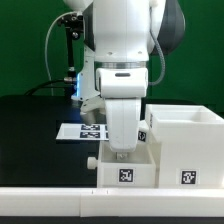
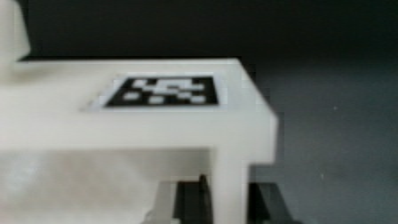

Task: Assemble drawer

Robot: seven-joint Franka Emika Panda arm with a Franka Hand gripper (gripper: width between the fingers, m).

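A small white open-topped drawer tray (image 1: 140, 170) with square tags and a knob (image 1: 92, 159) stands at the front middle of the black table. The large white box casing (image 1: 190, 140) stands right beside it on the exterior view's right. My gripper (image 1: 122, 150) reaches straight down into the tray. In the wrist view my gripper (image 2: 231, 205) straddles one thin wall of the tray (image 2: 169, 95) next to the tagged one, with a dark finger (image 2: 192, 200) on each side pressed against it. The gripper is shut on that wall.
The marker board (image 1: 80, 131) lies flat on the table behind the tray. A white rail (image 1: 60, 205) runs along the table's front edge. Cables and a black stand rise at the back on the exterior view's left.
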